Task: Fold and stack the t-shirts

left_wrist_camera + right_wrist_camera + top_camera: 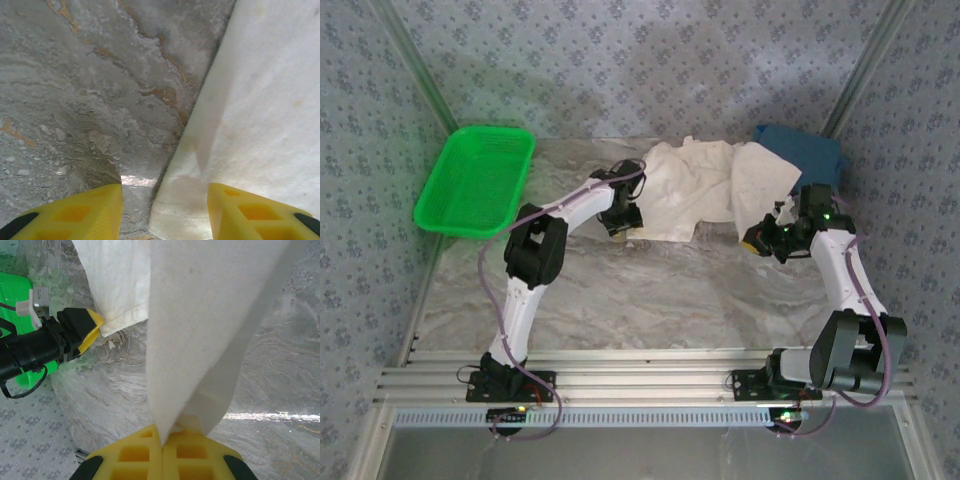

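Table (650, 290) with a marble pattern spreads out in front of both arms. A cream-white t-shirt (695, 195) lies crumpled across the far middle of it. A green basket (475, 180) sits at the far left corner, overhanging the table's edge and well apart from the cloth. A dark blue t-shirt (805, 150) is bunched at the far right, touching the cream one's right edge. The right gripper (162, 440) is clamped tight on a fold of the cream-white t-shirt, and the cloth rises from its tips as a taut strip lifted off the table. The left gripper (165, 210) sits low at the shirt's near left edge with its jaws partly apart. The hem lies flat on the table between the yellow fingers (250, 212), nearer the right one, and it grips nothing.
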Robot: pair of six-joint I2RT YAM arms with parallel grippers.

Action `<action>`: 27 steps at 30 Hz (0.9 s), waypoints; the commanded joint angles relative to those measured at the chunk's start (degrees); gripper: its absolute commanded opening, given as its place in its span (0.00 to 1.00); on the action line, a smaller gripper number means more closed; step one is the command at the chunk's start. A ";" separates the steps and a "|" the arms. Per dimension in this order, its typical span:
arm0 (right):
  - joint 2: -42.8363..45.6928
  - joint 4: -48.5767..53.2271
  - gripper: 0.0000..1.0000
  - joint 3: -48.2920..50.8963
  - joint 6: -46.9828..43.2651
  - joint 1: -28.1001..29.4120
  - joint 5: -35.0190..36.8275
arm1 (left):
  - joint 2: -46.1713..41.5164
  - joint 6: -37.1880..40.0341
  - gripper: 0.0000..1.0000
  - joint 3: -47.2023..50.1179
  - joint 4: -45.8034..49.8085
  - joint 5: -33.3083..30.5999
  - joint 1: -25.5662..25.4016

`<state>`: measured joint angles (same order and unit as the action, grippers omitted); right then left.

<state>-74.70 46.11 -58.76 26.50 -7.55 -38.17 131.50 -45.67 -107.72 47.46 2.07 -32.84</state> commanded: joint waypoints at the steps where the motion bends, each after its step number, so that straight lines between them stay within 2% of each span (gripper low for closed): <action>1: -0.63 0.43 0.00 -1.00 -0.46 0.35 -0.68 | 3.21 -0.87 0.41 -2.27 -1.23 3.24 -0.32; 6: -0.62 1.13 0.00 -0.96 -0.80 -0.16 -0.51 | 2.39 -1.94 0.29 2.15 -2.71 4.86 -0.35; 15: -3.22 0.34 0.00 -3.07 -1.68 -5.37 -1.86 | 1.78 -3.42 0.12 1.16 -8.33 14.26 -0.84; 23: -4.23 -0.31 0.00 -4.61 -1.80 -6.19 -1.55 | 0.99 -1.80 0.00 -0.01 -7.26 14.63 -0.34; 27: -4.22 -0.26 0.00 -4.52 -1.79 -6.16 -1.25 | -3.82 -2.64 0.00 6.43 -10.23 12.99 1.52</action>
<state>-78.46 45.58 -61.98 25.82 -13.54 -38.76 131.63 -48.49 -104.57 38.61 15.14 -33.28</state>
